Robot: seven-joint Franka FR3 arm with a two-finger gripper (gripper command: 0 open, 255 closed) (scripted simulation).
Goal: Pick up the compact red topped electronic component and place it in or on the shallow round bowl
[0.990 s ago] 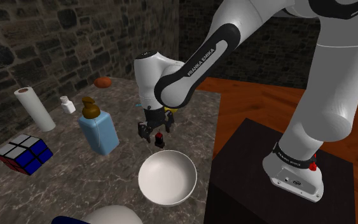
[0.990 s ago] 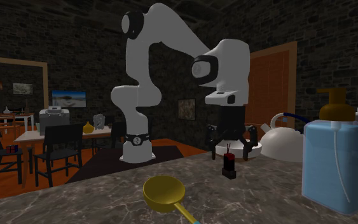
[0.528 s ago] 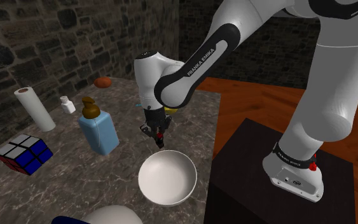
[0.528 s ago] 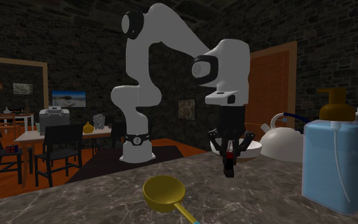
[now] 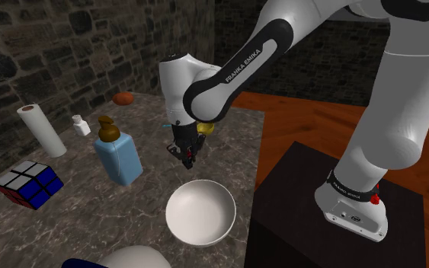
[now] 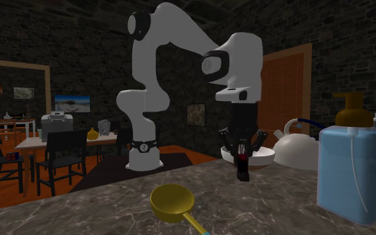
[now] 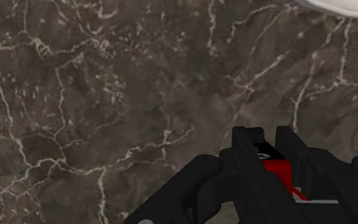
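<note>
My black gripper (image 5: 187,157) is shut on the small electronic component (image 5: 189,154), a dark block with a red top. It hangs just above the dark marbled counter (image 5: 91,221). In the second exterior view the component (image 6: 242,172) dangles below the gripper (image 6: 242,159), free of the counter. The wrist view has both fingers (image 7: 246,145) clasping the red part of the component (image 7: 274,167). The shallow round white bowl (image 5: 200,212) stands on the counter below the gripper in the shoulder view, close to the stand. The bowl's rim (image 7: 343,6) shows ahead of the fingers in the wrist view.
A blue soap bottle (image 5: 118,156) stands to the shoulder view's left of the gripper, with a paper roll (image 5: 41,129), a white shaker (image 5: 81,125) and a colour cube (image 5: 27,184) further left. A yellow ladle (image 6: 173,202) lies on the counter. The dark stand (image 5: 334,221) borders the bowl.
The fingers, open around the component a second ago, have shut on it. The gripper has risen a little and lifted the component off the counter.
</note>
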